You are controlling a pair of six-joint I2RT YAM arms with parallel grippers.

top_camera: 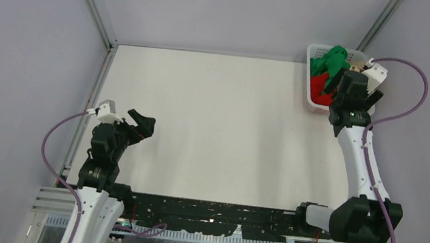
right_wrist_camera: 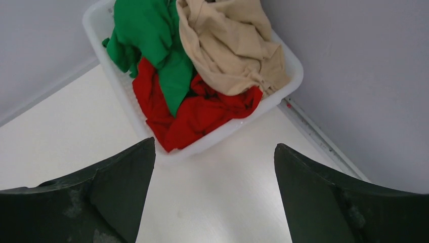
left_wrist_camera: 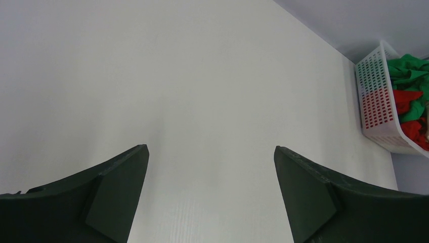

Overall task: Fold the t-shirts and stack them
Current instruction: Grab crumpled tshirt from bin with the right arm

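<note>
T-shirts [top_camera: 327,73] are lying heaped in the white basket [top_camera: 309,90] at the table's [top_camera: 218,128] far right corner in the top view. From the left wrist, the left gripper [left_wrist_camera: 211,152] is hovering over the table, fingers spread wide and holding nothing. From the right wrist, the right gripper [right_wrist_camera: 215,152] is hanging just short of the basket, fingers parted and empty, while the beige shirt [right_wrist_camera: 227,45] is resting on the green shirt [right_wrist_camera: 146,30] and the red shirt [right_wrist_camera: 202,114].

**Camera placement relative to the basket [top_camera: 310,77].**
The whole table [top_camera: 218,128] is overlooked from high above by the top view. The basket [left_wrist_camera: 374,96] is seen far off across the table by the left wrist view and framed closely from above by the right; it is shared by all three.
</note>
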